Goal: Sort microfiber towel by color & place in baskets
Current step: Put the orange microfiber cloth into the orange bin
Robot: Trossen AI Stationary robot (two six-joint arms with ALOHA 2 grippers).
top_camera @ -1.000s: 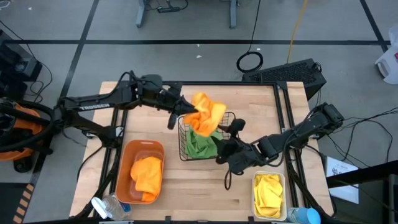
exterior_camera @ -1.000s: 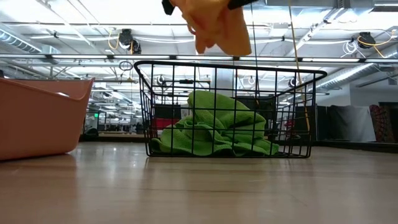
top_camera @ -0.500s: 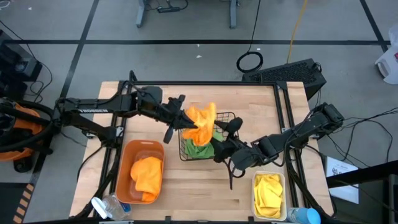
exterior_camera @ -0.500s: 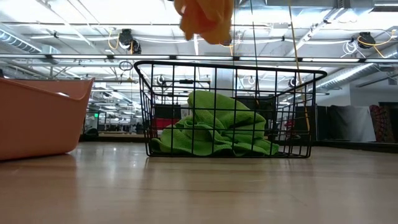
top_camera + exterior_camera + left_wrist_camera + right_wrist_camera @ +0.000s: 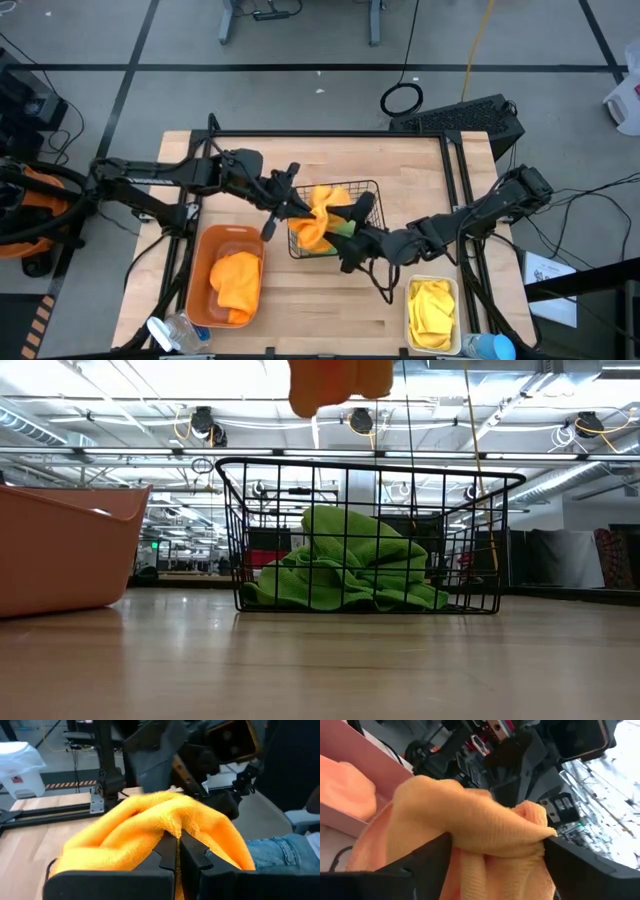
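Left gripper (image 5: 177, 851) clamped on orange towel (image 5: 318, 215), lifted above wire basket (image 5: 366, 188) of green towels (image 5: 350, 560), likely bound for orange bin (image 5: 205, 262). Right gripper (image 5: 352, 238) wide, apparently straddling the towel.

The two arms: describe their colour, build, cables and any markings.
Both the left arm and the right arm are black, slim and jointed, with loose black cables alongside. The left gripper has flat dark fingers. No marking is readable.
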